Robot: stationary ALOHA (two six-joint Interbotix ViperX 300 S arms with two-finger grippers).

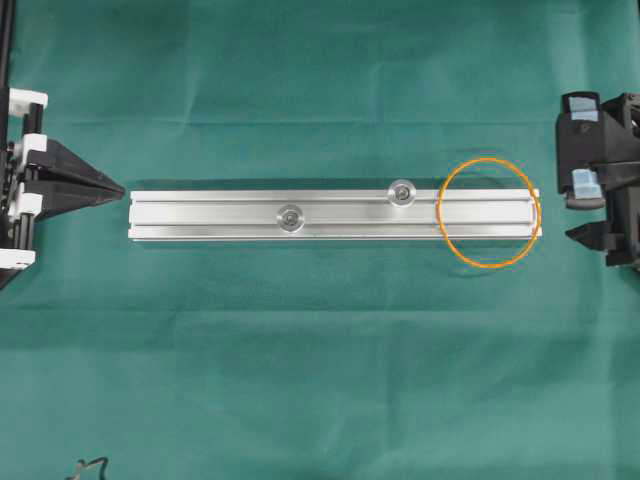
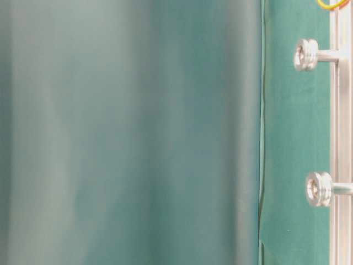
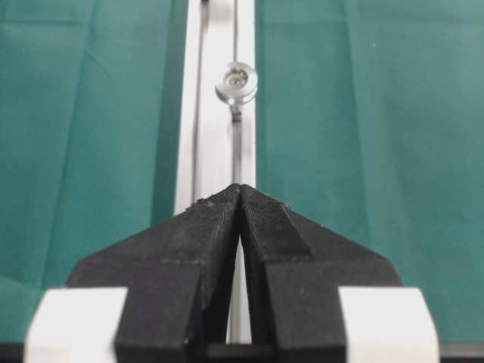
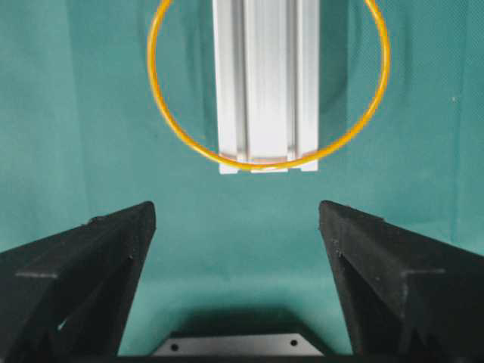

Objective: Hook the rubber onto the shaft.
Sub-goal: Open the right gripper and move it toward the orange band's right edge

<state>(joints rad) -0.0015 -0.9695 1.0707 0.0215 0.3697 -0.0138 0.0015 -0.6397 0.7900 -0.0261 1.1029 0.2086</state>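
While the rubber (image 1: 489,212) lies loose across the right end of the rail (image 1: 335,214), draped over its top and spilling onto the cloth (image 1: 300,380) on both sides, it circles neither shaft: the near shaft (image 1: 402,191) sits just left of the loop, the other shaft (image 1: 291,217) farther along. Lying there, it looks ready to be picked up and stretched toward a post. Facing the rail's end, the right gripper (image 4: 238,227) stands apart from the band, jaws spread wide and empty. At the opposite end the left gripper (image 3: 240,198) points along the rail, fingers pressed together on nothing. Green cloth covers the whole table; no room beyond it shows
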